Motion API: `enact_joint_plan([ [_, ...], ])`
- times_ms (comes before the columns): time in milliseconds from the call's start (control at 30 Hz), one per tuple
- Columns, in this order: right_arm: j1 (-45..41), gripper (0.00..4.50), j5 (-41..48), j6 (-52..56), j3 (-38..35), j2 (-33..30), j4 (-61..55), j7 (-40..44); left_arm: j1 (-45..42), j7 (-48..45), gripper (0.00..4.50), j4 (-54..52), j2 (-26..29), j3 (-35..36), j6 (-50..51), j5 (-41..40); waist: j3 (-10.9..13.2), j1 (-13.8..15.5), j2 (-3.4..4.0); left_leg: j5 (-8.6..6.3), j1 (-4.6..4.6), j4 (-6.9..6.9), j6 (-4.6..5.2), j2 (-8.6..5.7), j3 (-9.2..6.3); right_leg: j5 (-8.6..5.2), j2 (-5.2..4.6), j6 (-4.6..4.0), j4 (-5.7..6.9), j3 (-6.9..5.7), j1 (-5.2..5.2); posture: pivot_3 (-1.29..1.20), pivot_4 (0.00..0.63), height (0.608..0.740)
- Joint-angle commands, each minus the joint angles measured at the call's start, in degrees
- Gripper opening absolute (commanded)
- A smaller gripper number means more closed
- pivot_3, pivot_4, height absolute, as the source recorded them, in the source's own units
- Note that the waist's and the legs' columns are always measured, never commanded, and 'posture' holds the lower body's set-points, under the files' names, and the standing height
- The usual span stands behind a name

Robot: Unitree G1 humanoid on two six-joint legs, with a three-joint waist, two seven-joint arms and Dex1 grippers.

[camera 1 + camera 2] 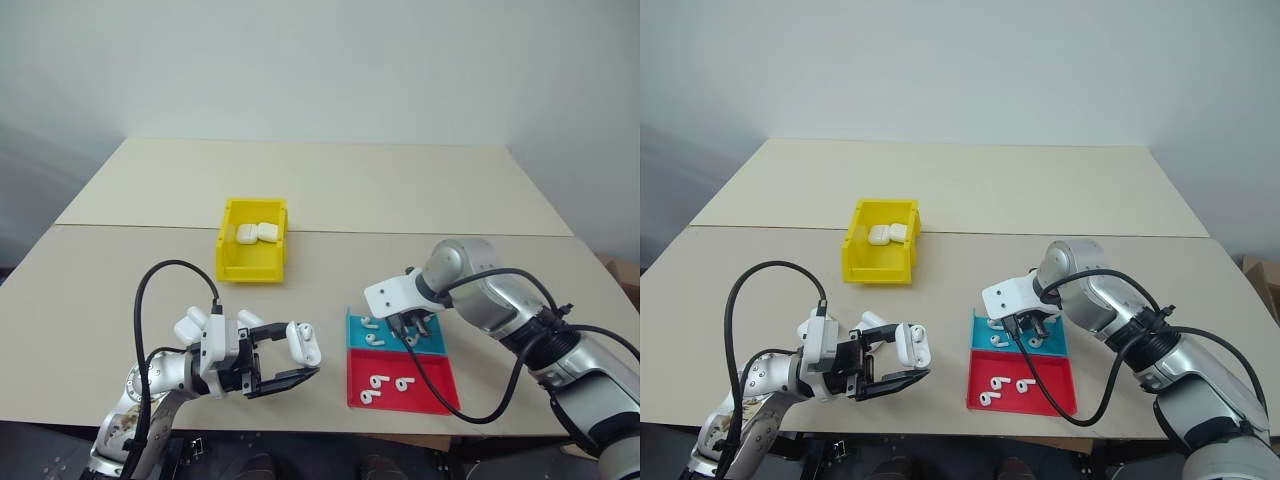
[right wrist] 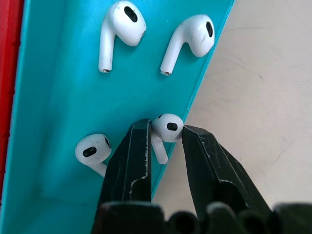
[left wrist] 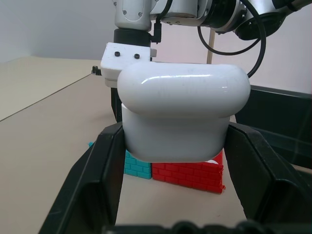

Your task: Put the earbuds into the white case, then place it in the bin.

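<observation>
While no writing shows, left hand (image 1: 292, 362) clamps white case (image 1: 303, 343); right hand (image 2: 164, 146) nips earbud (image 2: 166, 129), blue tray (image 2: 58, 97).

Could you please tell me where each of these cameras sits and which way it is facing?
Left and right eye views: on the head, looking forward and down over the table; both arms show.
Left wrist view: looks along the left gripper, shut on the white case, toward the right arm.
Right wrist view: looks down along the right gripper, closing around an earbud in the blue tray.
Shared: the blue tray and red tray.
</observation>
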Motion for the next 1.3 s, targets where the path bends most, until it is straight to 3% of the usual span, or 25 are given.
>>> enact_joint_plan([
  [33, 0.6, 1.21, -0.57, -0.72, -0.92, -0.24, -1.03, 0.07, -0.47, -0.01, 2.77, -1.15, -0.14, 0.04, -1.32, -0.15, 0.0, -0.02, 0.0, 0.0, 0.0, 0.0, 0.0, 0.0, 0.0, 0.0, 0.0, 0.0, 0.0, 0.0, 0.0, 0.0, 0.15, 0.74],
  [567, 1.13, 1.21, -0.25, -0.52, -1.65, -0.51, -1.89, 0.19, -0.93, 0.21, 2.77, -0.91, -0.19, 0.18, -1.11, -0.29, 0.0, -0.01, 0.0, 0.0, 0.0, 0.0, 0.0, 0.0, 0.0, 0.0, 0.0, 0.0, 0.0, 0.0, 0.0, 0.0, 0.15, 0.74],
  [633, 1.28, 0.87, -0.31, -0.55, -1.77, -0.42, -1.96, 0.01, -1.13, 0.15, 2.77, -0.8, -0.19, 0.16, -1.06, -0.34, 0.0, 0.0, 0.0, 0.0, 0.0, 0.0, 0.0, 0.0, 0.0, 0.0, 0.0, 0.0, 0.0, 0.0, 0.0, 0.0, 0.15, 0.74],
  [967, 1.28, 0.87, 0.4, 2.37, -4.29, -0.44, -3.57, -0.48, -2.89, -0.12, 2.77, 0.15, -0.28, 0.46, -0.66, -1.02, 0.0, 0.0, 0.0, 0.0, -0.01, 0.0, 0.0, 0.0, 0.0, 0.0, 0.0, 0.0, 0.0, 0.0, 0.0, 0.0, 0.15, 0.74],
  [1033, 1.1, 0.87, 1.16, 3.82, -6.64, -1.01, -5.03, -1.3, -4.07, -0.05, 2.77, 0.32, -0.49, 0.58, -0.1, -1.8, 0.0, 0.01, 0.0, 0.0, -0.02, 0.0, 0.0, 0.0, 0.0, 0.0, 0.0, 0.0, 0.0, 0.0, -0.01, 0.0, 0.15, 0.74],
  [1300, 1.98, 0.87, 12.34, 25.74, -29.75, -2.37, -17.03, -7.57, -12.0, 1.23, 2.77, -0.26, -2.82, 0.33, 4.38, -6.23, 0.01, 0.67, 0.01, 0.0, -0.1, 0.01, 0.0, -0.01, -0.04, 0.0, -0.01, 0.0, -0.04, -0.03, -0.01, 0.0, 0.15, 0.74],
])
